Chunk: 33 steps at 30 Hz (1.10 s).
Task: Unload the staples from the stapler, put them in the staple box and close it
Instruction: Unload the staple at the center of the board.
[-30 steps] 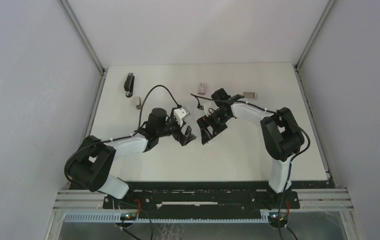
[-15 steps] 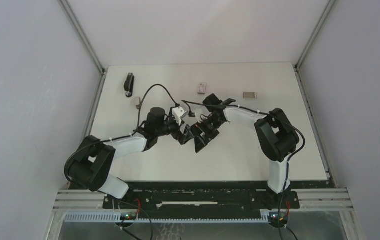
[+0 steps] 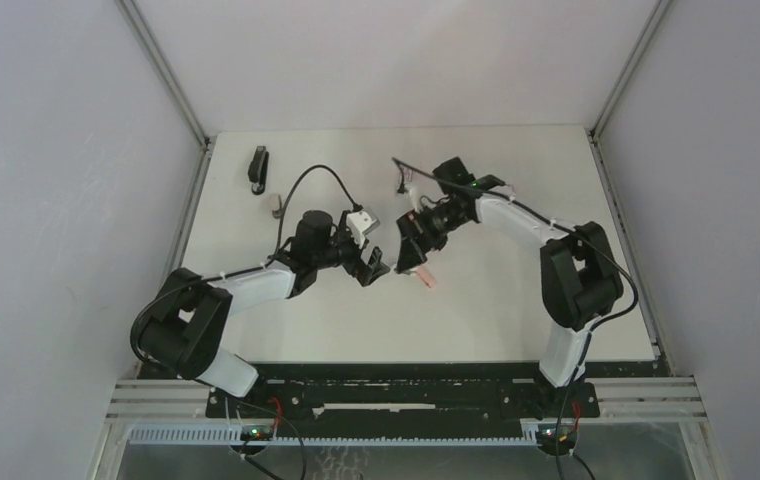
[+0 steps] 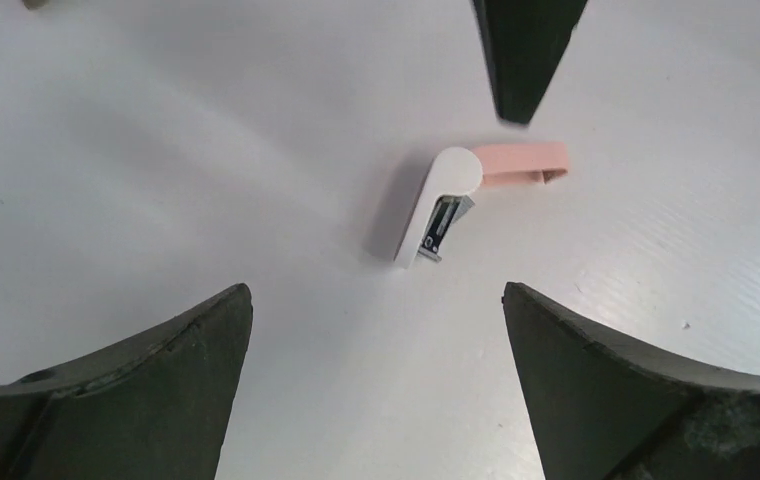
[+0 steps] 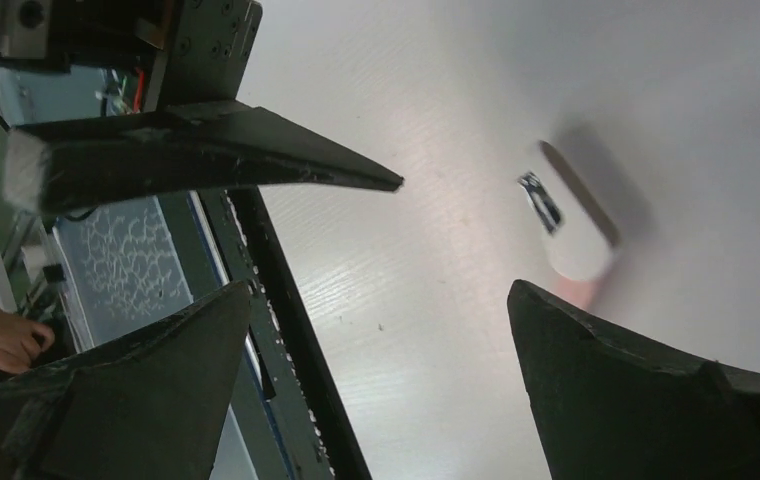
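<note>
Other stapler: slim, long black desk stapler (image 3: 258, 168); lies at the far left of the white table (image 3: 496, 300), near its back edge; well apart from both grippers; touched by neither
Staples: too small to make out in any view; cannot tell where they are
Left gripper (image 3: 374, 268): jaws spread wide, nothing between them; hovers over mid-table, pointed at the stapler
Right gripper (image 3: 415, 252): jaws spread wide, holding nothing; just beside the left gripper; one dark fingertip (image 4: 526, 60) shows above the pink half in the left wrist view
Stapler: small white-and-pink plastic stapler; lies on the table by both grippers' tips; halves swung apart at an angle; grey metal part shows inside the white half; apart from all fingers
Other: small pale block (image 3: 276, 205); near the black stapler, on its near side
</note>
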Tool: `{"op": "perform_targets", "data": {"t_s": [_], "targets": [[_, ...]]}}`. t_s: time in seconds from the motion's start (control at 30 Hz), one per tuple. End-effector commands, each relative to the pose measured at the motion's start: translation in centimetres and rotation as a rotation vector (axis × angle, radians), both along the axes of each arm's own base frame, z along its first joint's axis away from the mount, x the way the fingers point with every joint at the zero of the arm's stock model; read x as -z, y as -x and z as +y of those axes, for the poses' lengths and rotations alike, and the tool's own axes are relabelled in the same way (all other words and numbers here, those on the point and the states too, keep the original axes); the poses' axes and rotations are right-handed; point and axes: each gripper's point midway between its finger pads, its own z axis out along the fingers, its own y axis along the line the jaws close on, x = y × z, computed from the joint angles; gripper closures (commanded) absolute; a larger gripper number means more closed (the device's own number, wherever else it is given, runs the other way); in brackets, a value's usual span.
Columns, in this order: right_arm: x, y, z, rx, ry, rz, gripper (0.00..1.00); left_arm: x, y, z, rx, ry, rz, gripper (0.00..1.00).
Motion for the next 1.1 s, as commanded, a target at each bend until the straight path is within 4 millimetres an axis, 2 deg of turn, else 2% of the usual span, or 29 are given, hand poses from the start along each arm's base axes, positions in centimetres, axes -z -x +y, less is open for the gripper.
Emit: {"op": "perform_targets", "data": {"t_s": [0.0,0.13,0.27,0.37,0.53,0.87,1.07], "targets": [[-2.9,-2.4,-2.0,0.058,-0.081,-0.044,0.00,-2.5,-2.2,-1.2,0.051,-0.037,-0.092,0.00],[-0.5,-3.1,-3.2,0.105,-0.027,-0.002,0.00,-2.3,-2.3,-2.1,0.155,-0.124,-0.113,0.00],[2.2,-3.1,-3.5,0.115,0.010,0.041,0.00,-1.2,-1.7,-3.3,0.309,-0.198,-0.114,0.00],[3.4,-3.0,-3.8,0.120,0.010,0.092,0.01,-0.3,-1.5,-3.8,0.394,-0.269,-0.112,0.00],[3.2,-4.1,-5.2,0.178,-0.015,0.124,0.02,0.7,-2.7,-4.4,0.399,-0.388,-0.128,0.00],[1.3,-6.3,-8.4,0.294,-0.066,0.131,0.04,3.1,-1.9,-4.9,0.435,-0.559,-0.215,0.00],[0.8,-6.5,-9.3,0.323,-0.087,0.147,0.05,3.6,-2.8,-5.3,0.411,-0.598,-0.236,0.07]]}}
